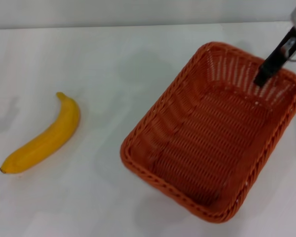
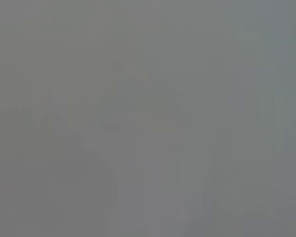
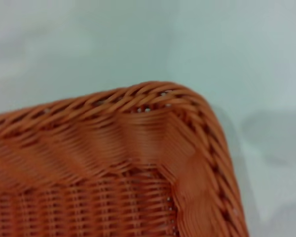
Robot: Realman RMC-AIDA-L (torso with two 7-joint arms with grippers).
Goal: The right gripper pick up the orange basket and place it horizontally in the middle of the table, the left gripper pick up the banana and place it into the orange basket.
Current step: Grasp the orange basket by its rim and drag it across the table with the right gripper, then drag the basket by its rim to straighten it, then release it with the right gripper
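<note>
Basket at an angle on the white bench [image 1: 138, 54], banana apart.
Orange basket [image 1: 214, 133] sits right of centre; banana [image 1: 44, 138] lies well to its left. Right end effector [image 1: 269, 66] dips a black finger over the basket's far corner; whether it grips, I cannot tell. Left end effector is unseen.

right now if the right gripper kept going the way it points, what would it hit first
Probably the orange basket: the right gripper points down over its far corner, near the inner wall or rim, though depth is unclear.

orange basket [image 1: 187, 143]: woven wicker, ribbed | banana [image 1: 44, 138]: smooth, matt | table [image 1: 113, 64]: smooth white
</note>
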